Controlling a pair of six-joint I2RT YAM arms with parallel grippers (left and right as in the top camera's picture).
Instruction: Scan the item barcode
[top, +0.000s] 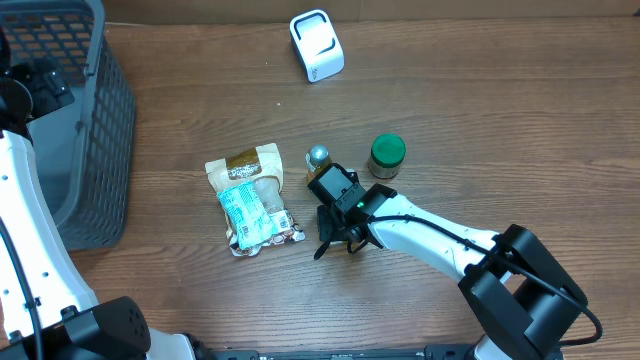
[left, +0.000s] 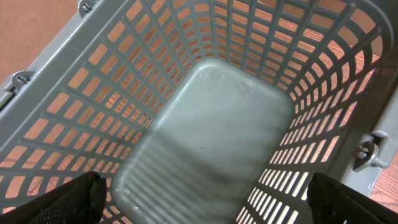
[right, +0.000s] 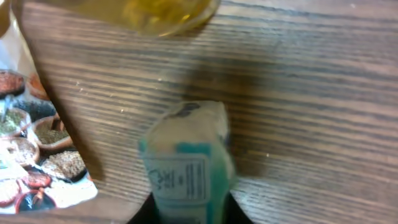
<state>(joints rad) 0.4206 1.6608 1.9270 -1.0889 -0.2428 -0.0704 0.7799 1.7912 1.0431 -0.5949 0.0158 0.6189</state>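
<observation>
In the right wrist view my right gripper (right: 189, 210) is shut on a small teal and white packet (right: 186, 162) with a printed label facing the camera. The packet stands just above the wooden table. From overhead, the right gripper (top: 335, 238) sits mid-table beside a printed food bag (top: 250, 197), and the packet is hidden under it. A white scanner-like device (top: 317, 45) stands at the back of the table. My left gripper (left: 211, 202) hangs open over the inside of the grey basket (left: 217, 118), with nothing between its fingers.
A small bottle with a silver cap (top: 318, 160) and a green-lidded jar (top: 387, 155) stand just behind the right gripper. The grey basket (top: 95, 150) fills the left edge of the table. The food bag (right: 31, 162) lies close on the gripper's left.
</observation>
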